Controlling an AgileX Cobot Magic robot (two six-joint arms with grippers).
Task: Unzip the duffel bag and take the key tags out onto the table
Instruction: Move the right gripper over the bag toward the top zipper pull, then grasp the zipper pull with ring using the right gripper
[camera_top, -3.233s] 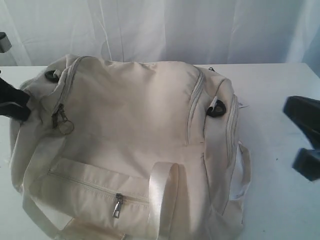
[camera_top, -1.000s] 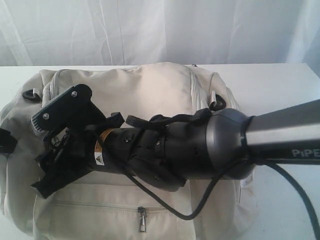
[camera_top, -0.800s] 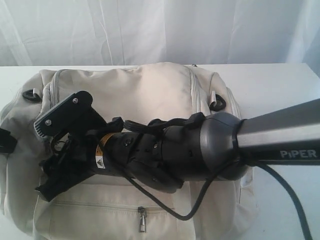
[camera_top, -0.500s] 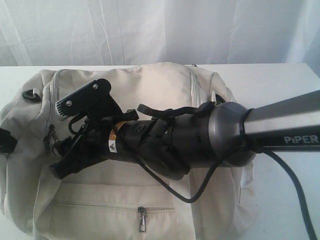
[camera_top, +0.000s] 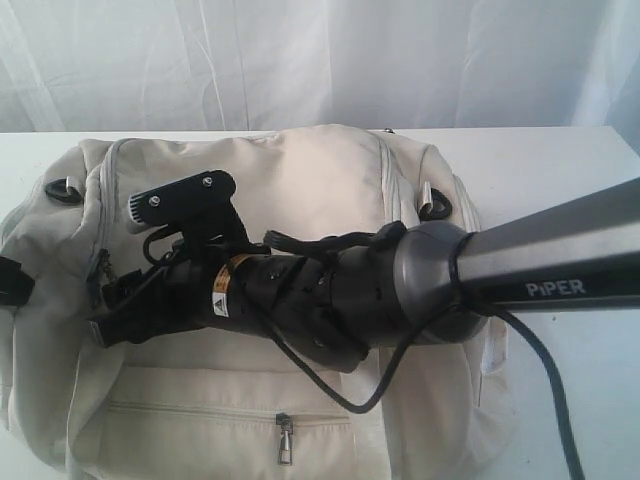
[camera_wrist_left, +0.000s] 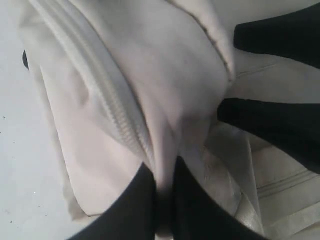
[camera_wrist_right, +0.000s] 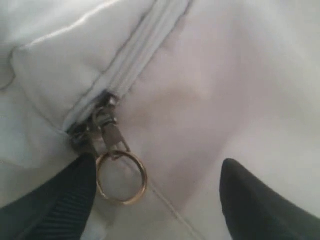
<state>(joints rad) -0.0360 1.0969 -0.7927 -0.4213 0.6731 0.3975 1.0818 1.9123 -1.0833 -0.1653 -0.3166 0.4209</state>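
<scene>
The cream duffel bag (camera_top: 320, 180) lies zipped on the white table (camera_top: 560, 170). My right arm reaches across it to its left end. There my right gripper (camera_top: 115, 268) stands open over the main zipper pull (camera_wrist_right: 107, 132). The pull's metal ring (camera_wrist_right: 121, 177) lies flat on the fabric just inside one finger (camera_wrist_right: 55, 205); the other finger (camera_wrist_right: 260, 200) is well apart from it. At the bag's left end my left gripper (camera_wrist_left: 164, 187) is shut on a fold of the bag's fabric (camera_wrist_left: 180, 100); it shows as a dark tip (camera_top: 12, 280) in the exterior view. The key tags are hidden.
A zipped front pocket with a small metal pull (camera_top: 285, 440) faces the near edge. A white curtain (camera_top: 320, 60) hangs behind the table. The right arm's cable (camera_top: 340, 395) droops over the bag. Bare tabletop lies to the right of the bag.
The right arm swung in from the right, over the bag to its left end. In the last second its wrist rolled and edged left and slightly down. The left gripper kept its hold.
</scene>
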